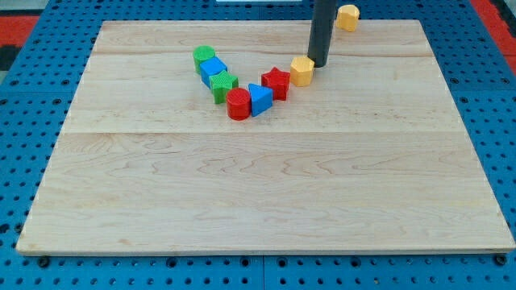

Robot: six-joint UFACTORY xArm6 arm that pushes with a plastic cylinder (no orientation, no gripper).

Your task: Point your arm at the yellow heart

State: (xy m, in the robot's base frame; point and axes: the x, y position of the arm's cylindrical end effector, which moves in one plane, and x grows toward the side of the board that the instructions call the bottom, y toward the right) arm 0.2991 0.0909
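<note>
My tip (317, 64) rests on the board near the view's top, just right of a yellow block (301, 71) that looks like a pentagon, touching it or nearly so. A second yellow block (347, 17), which looks like the heart, sits at the board's top edge, up and to the right of the tip, with a clear gap between them. The dark rod rises out of the view's top.
Several blocks curve leftward from the yellow pentagon: a red star (276, 82), a blue triangle (260, 98), a red cylinder (239, 104), a green star (223, 84), a blue block (214, 68) and a green cylinder (204, 55). The wooden board (258, 193) lies on a blue pegboard.
</note>
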